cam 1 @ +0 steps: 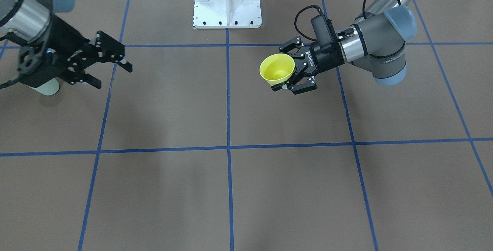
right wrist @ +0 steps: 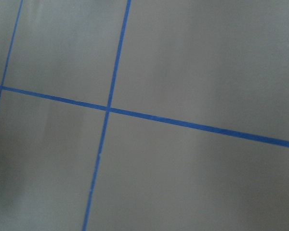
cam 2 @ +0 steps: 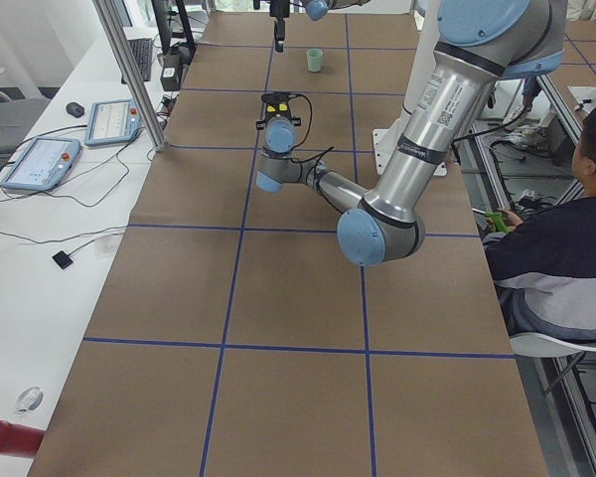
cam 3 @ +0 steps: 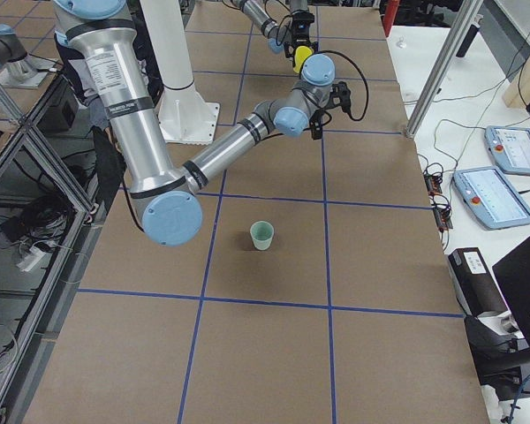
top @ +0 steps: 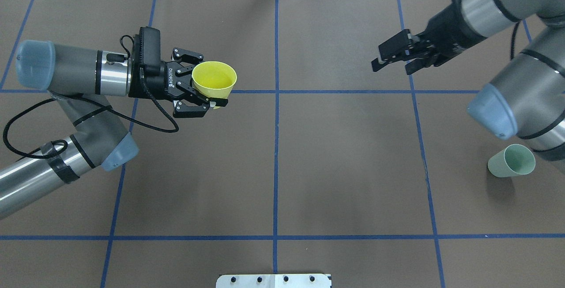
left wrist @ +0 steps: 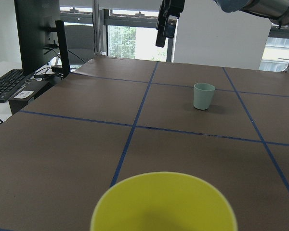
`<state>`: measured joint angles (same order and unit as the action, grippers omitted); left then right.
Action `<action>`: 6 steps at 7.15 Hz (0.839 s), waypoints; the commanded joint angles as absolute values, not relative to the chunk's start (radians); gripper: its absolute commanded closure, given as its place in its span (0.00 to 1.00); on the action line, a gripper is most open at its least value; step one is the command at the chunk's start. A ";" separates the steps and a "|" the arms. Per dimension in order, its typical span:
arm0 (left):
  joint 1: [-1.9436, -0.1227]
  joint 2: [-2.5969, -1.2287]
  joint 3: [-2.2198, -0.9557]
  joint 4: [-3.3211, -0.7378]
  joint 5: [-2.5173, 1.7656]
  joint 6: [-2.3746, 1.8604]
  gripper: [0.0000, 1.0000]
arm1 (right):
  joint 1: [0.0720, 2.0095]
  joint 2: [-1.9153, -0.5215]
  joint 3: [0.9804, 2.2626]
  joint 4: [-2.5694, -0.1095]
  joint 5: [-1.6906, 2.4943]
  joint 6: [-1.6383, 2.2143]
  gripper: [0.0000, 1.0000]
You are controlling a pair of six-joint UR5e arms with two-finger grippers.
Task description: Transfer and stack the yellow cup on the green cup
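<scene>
step in hand: the transfer. the yellow cup (top: 214,79) is picked up and the green cup (top: 512,161) has nothing stacked in it yet.
left gripper (top: 211,79): clamped on the yellow cup's wall, a finger on each side, mouth up and roughly level.
yellow cup's place: apparently held above the table's (top: 353,168) left half, towards the far edge and just left of the centre line.
right gripper (top: 392,65): fingers spread, holding nothing, raised over the right half towards the far edge.
green cup's place: upright on the table near its right end, well apart from both grippers and partly under the right arm's elbow.
next move, as i judge it: carry the yellow cup across the centre line and keep it level. either hand it to the waiting right gripper or reach on to the green cup, then lower it in rim over rim.
surface: flat brown covering, marked in squares by blue tape.
room: white side desks carry screens and cables, a person sits in a chair (cam 2: 561,343) at the robot's edge, and there are windows beyond.
</scene>
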<state>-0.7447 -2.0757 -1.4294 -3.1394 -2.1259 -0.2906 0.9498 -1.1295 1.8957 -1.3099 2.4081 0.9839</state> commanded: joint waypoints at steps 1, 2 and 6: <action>-0.665 -2.085 -1.424 -3.131 -2.008 -0.220 0.88 | 0.809 -0.993 1.893 -1.432 2.312 1.080 0.00; -0.637 -2.088 -1.420 -3.132 -1.973 -0.218 0.88 | 0.763 -0.967 1.888 -1.452 2.287 1.097 0.00; -0.615 -2.086 -1.420 -3.142 -1.962 -0.218 0.85 | 0.690 -0.812 1.787 -1.447 2.244 1.244 0.00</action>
